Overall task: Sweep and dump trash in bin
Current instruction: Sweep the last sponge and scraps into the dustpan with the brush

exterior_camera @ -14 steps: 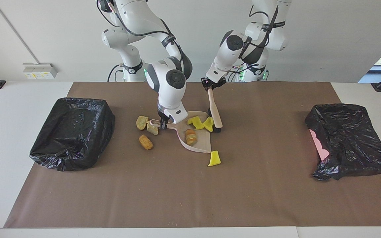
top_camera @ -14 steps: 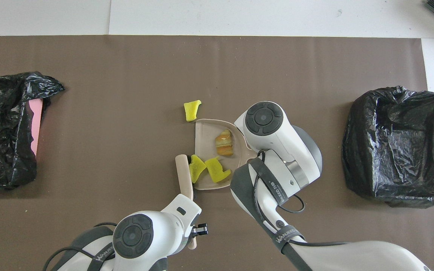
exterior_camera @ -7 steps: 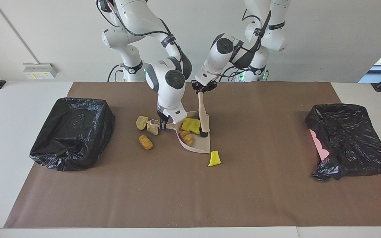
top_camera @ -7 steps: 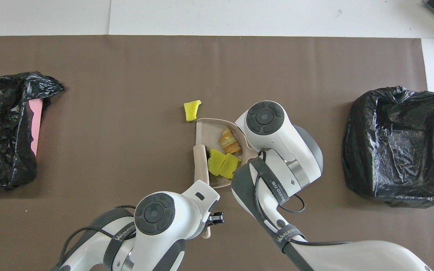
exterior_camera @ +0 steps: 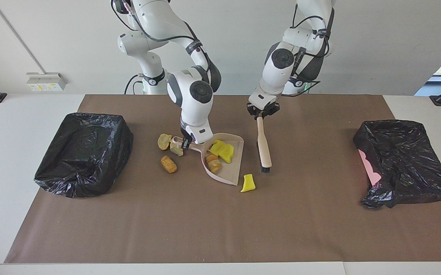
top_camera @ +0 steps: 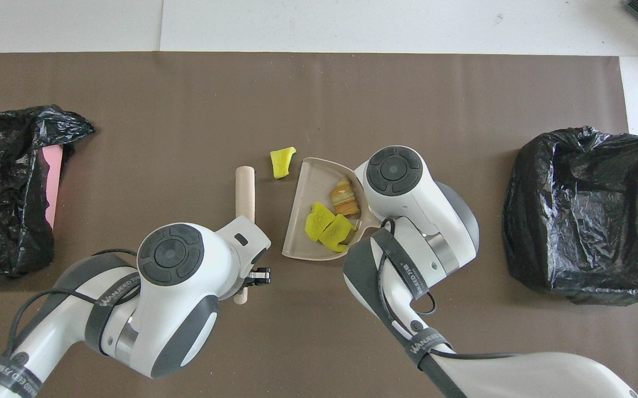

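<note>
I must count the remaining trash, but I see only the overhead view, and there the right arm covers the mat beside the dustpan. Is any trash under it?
Observer: Yes. Three brown chunks lie on the mat by the dustpan's handle, toward the right arm's end: one, a second and a third.
Operator: Does the right gripper hold the dustpan?
Observer: Yes. The right gripper is shut on the handle of the dustpan.
Operator: Where do the brush's bristles point?
Observer: The brush hangs from the left gripper with its black bristles down. I cannot tell whether they touch the mat.
</note>
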You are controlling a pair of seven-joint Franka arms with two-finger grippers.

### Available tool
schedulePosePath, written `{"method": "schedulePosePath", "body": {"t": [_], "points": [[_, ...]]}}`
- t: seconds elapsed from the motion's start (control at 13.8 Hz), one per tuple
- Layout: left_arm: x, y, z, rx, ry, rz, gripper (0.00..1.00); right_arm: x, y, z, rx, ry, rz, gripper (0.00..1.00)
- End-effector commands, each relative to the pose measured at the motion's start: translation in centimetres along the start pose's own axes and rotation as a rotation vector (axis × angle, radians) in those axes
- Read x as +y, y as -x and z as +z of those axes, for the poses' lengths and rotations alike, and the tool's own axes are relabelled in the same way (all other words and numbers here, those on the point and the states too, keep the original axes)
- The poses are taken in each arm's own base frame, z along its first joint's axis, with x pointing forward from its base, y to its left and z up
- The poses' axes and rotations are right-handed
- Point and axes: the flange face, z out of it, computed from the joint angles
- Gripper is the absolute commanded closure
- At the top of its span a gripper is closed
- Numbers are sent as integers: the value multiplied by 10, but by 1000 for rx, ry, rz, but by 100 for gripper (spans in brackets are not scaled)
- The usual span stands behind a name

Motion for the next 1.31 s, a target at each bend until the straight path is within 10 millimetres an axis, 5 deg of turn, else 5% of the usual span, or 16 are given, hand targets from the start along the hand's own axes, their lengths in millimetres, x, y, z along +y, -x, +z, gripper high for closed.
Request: {"method": "schedulePosePath", "body": {"t": [0.0, 0.36, 0.58, 0.95, 1.24], "points": [[-32, -43, -4, 29, -6, 137, 100, 1, 8, -1, 10, 3, 104, 100], [-44, -98, 22, 51, -51, 207, 100, 1, 6, -1, 20, 12, 126, 100], [-30, -86, 26, 32, -57, 244, 100, 1, 5, -2, 25, 15, 126, 100], [28, -38, 34, 10, -52, 336, 100, 1, 5, -2, 26, 16, 126, 100], [64, -13, 31, 8, -6, 246, 100, 1, 5, -2, 26, 16, 127, 100]]}}
